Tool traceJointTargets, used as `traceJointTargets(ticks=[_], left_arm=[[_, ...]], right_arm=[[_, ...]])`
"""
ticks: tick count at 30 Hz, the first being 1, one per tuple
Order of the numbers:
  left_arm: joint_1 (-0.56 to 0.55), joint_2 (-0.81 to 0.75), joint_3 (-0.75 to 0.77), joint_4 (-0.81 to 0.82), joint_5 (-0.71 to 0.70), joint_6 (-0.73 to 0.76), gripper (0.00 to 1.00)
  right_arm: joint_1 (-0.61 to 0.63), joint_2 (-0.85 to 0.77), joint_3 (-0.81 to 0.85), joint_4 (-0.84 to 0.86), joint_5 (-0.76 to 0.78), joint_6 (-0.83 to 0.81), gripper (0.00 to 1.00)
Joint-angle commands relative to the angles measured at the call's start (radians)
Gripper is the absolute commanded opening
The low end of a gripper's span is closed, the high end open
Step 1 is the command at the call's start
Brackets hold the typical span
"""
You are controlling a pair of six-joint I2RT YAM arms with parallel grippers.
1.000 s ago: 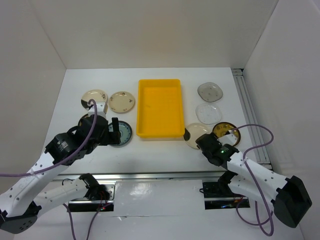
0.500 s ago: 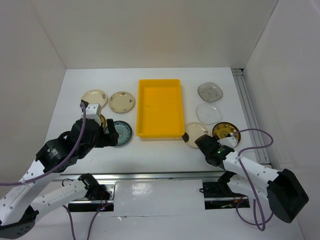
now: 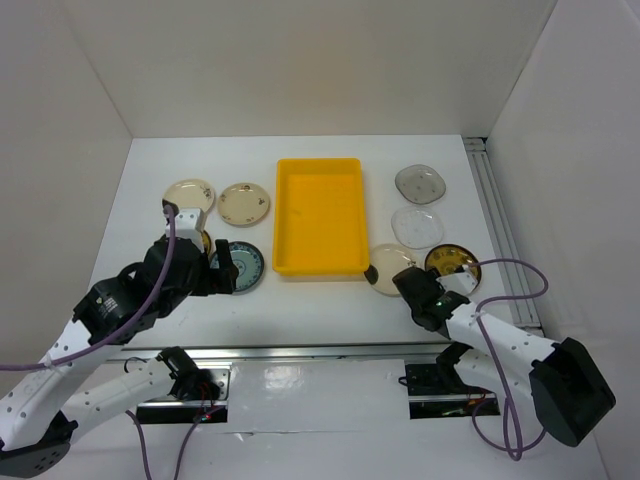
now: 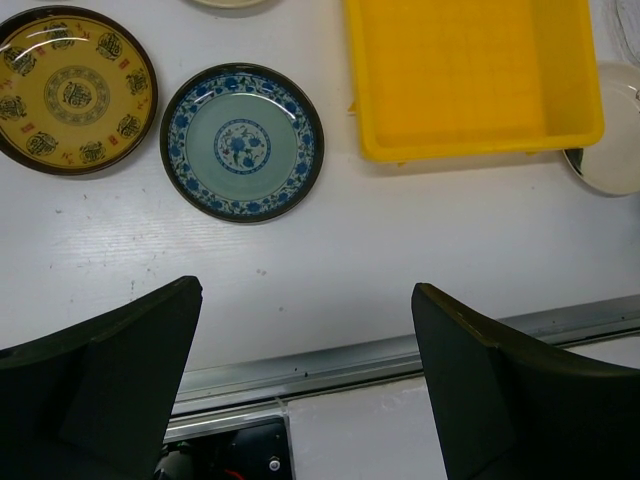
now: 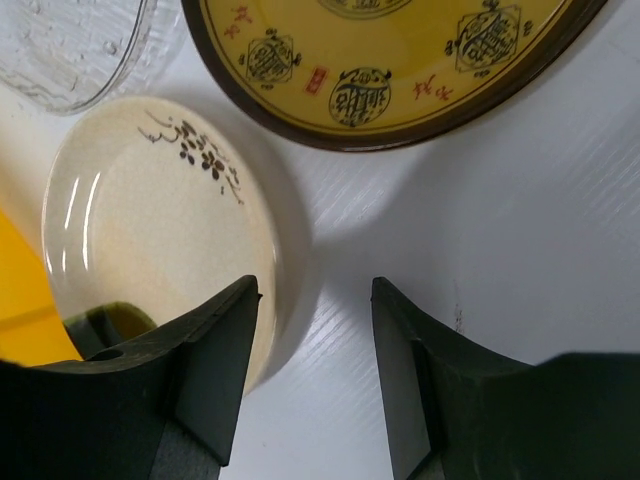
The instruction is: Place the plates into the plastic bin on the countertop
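The yellow plastic bin (image 3: 320, 215) sits mid-frame on the white bench (image 3: 300, 305), and every plate in view lies outside it. The left gripper (image 4: 310, 380) is spread wide and holds nothing, low in its wrist view over bare bench. A blue-green patterned plate (image 4: 242, 141) lies above it and a brown-gold plate (image 4: 75, 90) lies at upper left. The right gripper (image 5: 315, 350) is spread astride the rim of a cream plate (image 5: 160, 230); whether it touches the plate cannot be told. A second brown-gold plate (image 5: 400, 60) fills that view's top.
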Motion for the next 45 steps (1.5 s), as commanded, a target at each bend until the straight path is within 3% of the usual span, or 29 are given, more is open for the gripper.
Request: traceJointTargets(ticks=[1,9,20,22,25,26,28,30,37,45], left_arm=[[0.002,-0.007,0.0,0.031,0.008,0.014,1.0],[0.002,-0.017,0.0,0.031,0.008,0.014,1.0],[0.002,-0.035,-0.009,0.031,0.008,0.014,1.0],[0.002,-0.035,-0.009,0.031,0.008,0.014,1.0],[0.002,-0.035,-0.009,0.031,0.008,0.014,1.0],[0.002,-0.035,-0.009,0.031,0.008,0.014,1.0],[0.002,-0.035,-0.009,0.031,0.008,0.014,1.0],[0.002,-0.044,-0.009,0.031,0.008,0.014,1.0],[0.002,-0.044,-0.009,0.022,0.008,0.014,1.0],[0.002,-0.035,-0.009,0.022,0.008,0.014,1.0]], right_arm=[[-0.032,0.026,-0.012,0.025,0.018,-0.026,0.57],[-0.042,0.149,-0.023,0.137,-0.029,-0.035,0.42],[-0.061,0.177,-0.012,0.101,-0.061,-0.024,0.42],[-0.061,0.186,0.008,0.071,-0.072,-0.024,0.36],[-0.061,0.186,0.008,0.059,-0.09,-0.024,0.35],[-0.061,0.186,0.008,0.059,-0.091,-0.036,0.19],[-0.061,0.186,0.008,0.059,-0.101,-0.037,0.18],[-0.061,0.186,0.018,0.047,-0.101,-0.037,0.0],[-0.061,0.174,0.038,-0.034,-0.11,-0.026,0.0],[0.034,0.079,0.25,-0.381,0.035,0.065,0.0]])
